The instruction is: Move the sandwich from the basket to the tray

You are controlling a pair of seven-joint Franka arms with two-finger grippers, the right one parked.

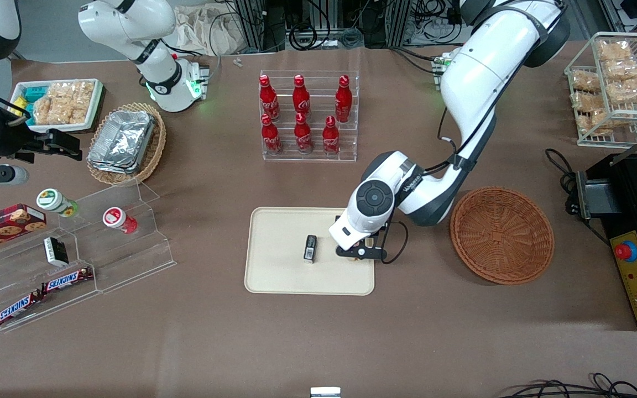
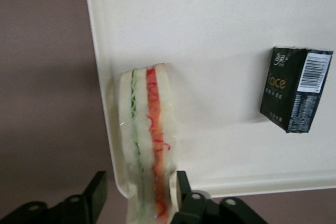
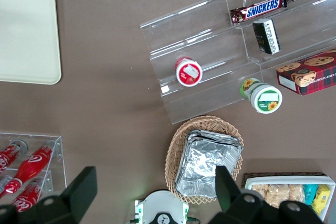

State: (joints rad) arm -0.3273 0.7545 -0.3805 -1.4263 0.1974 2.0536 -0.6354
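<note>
The sandwich (image 2: pixel 147 129), white bread with green and red filling lines, stands on edge on the cream tray (image 2: pixel 210 35), close to the rim at the working arm's end. My left gripper (image 2: pixel 139 182) is open around it: one finger (image 2: pixel 181 184) is against the bread and the other finger (image 2: pixel 98 187) stands apart from it. In the front view the gripper (image 1: pixel 358 253) hangs low over that end of the tray (image 1: pixel 280 265) and hides most of the sandwich. The reddish-brown basket (image 1: pixel 501 235) sits empty beside the tray, toward the working arm's end.
A small black box (image 1: pixel 310 248) lies on the tray's middle. A clear rack of red bottles (image 1: pixel 308 116) stands farther from the camera than the tray. A tan basket of foil containers (image 1: pixel 125 141) and clear snack shelves (image 1: pixel 75 249) lie toward the parked arm's end.
</note>
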